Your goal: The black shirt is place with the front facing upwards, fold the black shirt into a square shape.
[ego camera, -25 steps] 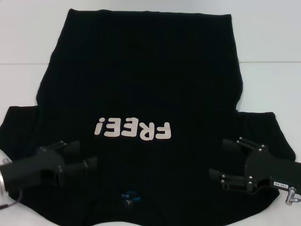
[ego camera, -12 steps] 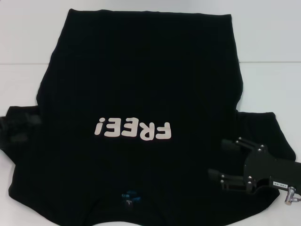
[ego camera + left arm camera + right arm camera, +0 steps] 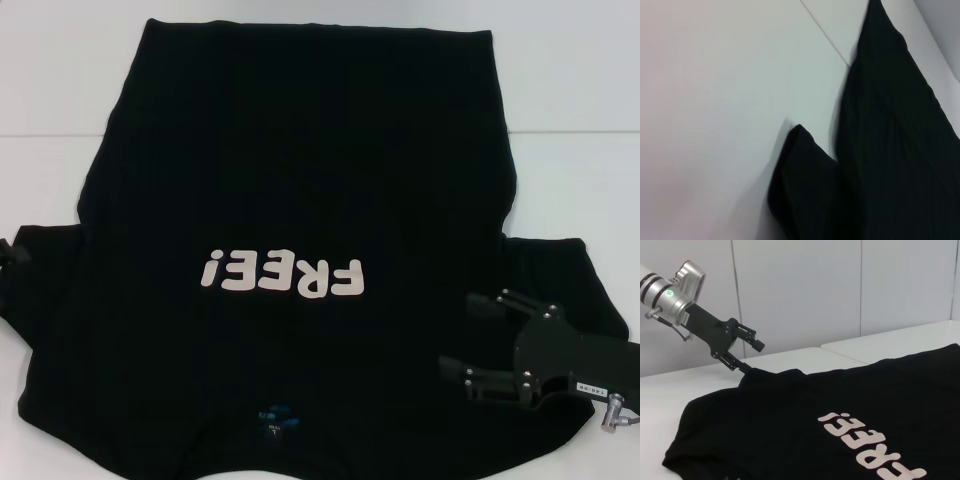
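- One black shirt (image 3: 300, 180) lies spread flat, front up, on the white table (image 3: 580, 90); its matte cloth is smooth, with pale, rounded block letters "FREE!" (image 3: 282, 274) across the chest and a small blue neck label (image 3: 276, 413) at the near edge.
- Left gripper (image 3: 747, 356) sits at the tip of the left sleeve (image 3: 805, 185), fingers spread, one finger above the cloth and one at its edge.
- Right gripper (image 3: 478, 345), a black angular metal frame, hovers over the right sleeve (image 3: 560, 270), its fingers apart and empty.
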Robot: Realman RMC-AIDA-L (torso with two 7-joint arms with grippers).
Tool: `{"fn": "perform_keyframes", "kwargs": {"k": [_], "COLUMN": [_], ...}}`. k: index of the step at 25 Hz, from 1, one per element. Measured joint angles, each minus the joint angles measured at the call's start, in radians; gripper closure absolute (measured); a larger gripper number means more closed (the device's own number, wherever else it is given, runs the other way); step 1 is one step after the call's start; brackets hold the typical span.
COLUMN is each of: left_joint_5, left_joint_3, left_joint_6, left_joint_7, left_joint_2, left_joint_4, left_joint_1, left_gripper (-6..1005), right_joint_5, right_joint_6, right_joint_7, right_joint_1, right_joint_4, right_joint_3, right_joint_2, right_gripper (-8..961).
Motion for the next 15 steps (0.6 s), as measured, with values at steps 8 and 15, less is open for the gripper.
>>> {"fn": "perform_keyframes", "kwargs": {"k": [8,15], "left_joint_5": [0.022,0.023], "left_joint_3": [-0.017,-0.021], "left_joint_6": [0.000,0.008], "left_joint_7": [-0.010,-0.012], "left_joint_2": [0.003,0.007], "left_joint_4": [-0.006,-0.003], "left_joint_1": [0.004,0.013], "left_gripper": [155,156], "right_joint_5": [0.000,0.000], "right_joint_6": [0.000,-0.001], "right_joint_7": [0.002,0.002], "right_joint_1": [0.000,-0.007], "right_joint_4": [0.000,0.000], "right_joint_3": [0.002,0.003], "right_joint_2": [0.000,0.000], "right_gripper": [9,8]}}
